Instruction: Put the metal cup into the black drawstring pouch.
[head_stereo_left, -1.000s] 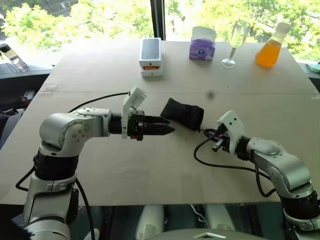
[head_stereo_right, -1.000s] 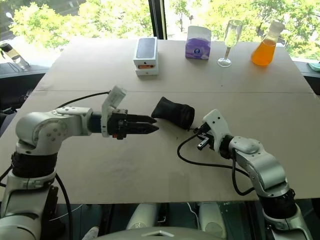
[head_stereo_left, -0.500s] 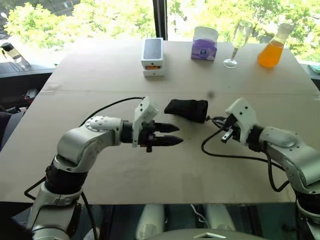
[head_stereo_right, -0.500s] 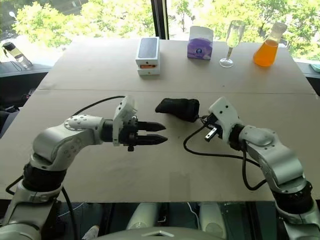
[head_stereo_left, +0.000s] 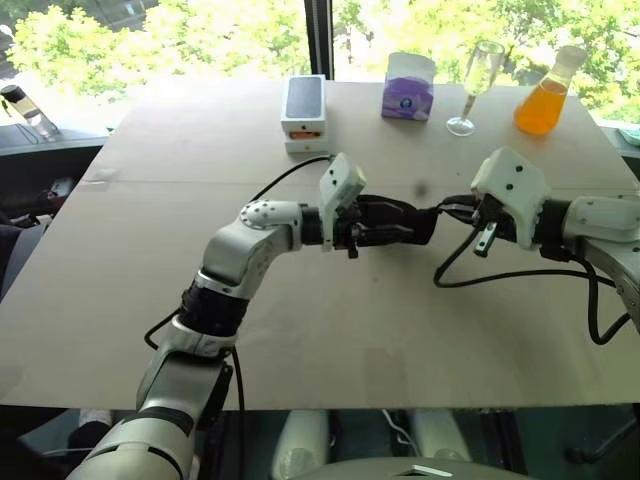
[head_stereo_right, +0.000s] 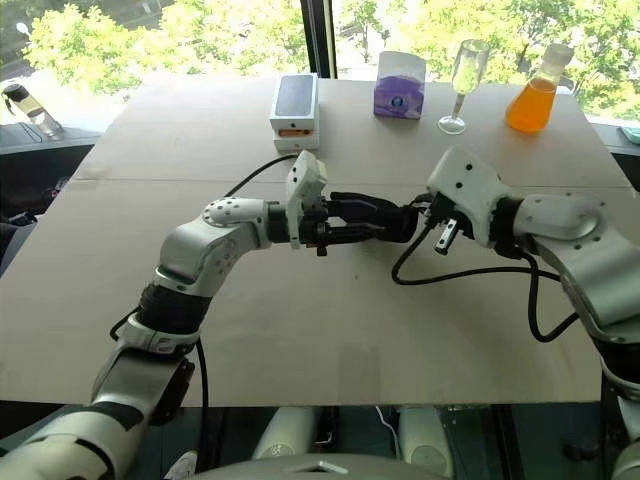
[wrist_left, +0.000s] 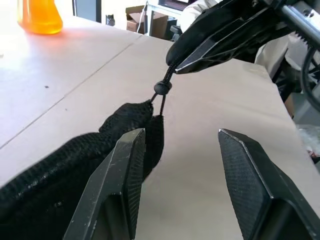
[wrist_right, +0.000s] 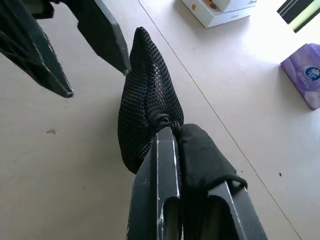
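The small soft black fabric drawstring pouch (head_stereo_left: 395, 221) is held off the pale worktop (head_stereo_left: 330, 320), strung between both arms near the middle. Its cord end (wrist_left: 162, 87) is pinched in the right tool (wrist_right: 176, 150), fingers clamped together on it. The left tool (wrist_left: 182, 145) is set apart, one finger (wrist_left: 127, 160) touching the pouch's mesh, nothing gripped. The metal cup cannot be made out.

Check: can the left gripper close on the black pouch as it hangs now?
Probably not. The left gripper is open, one finger against the black drawstring pouch, which the right gripper holds up by its cord; nothing sits between the fingers.
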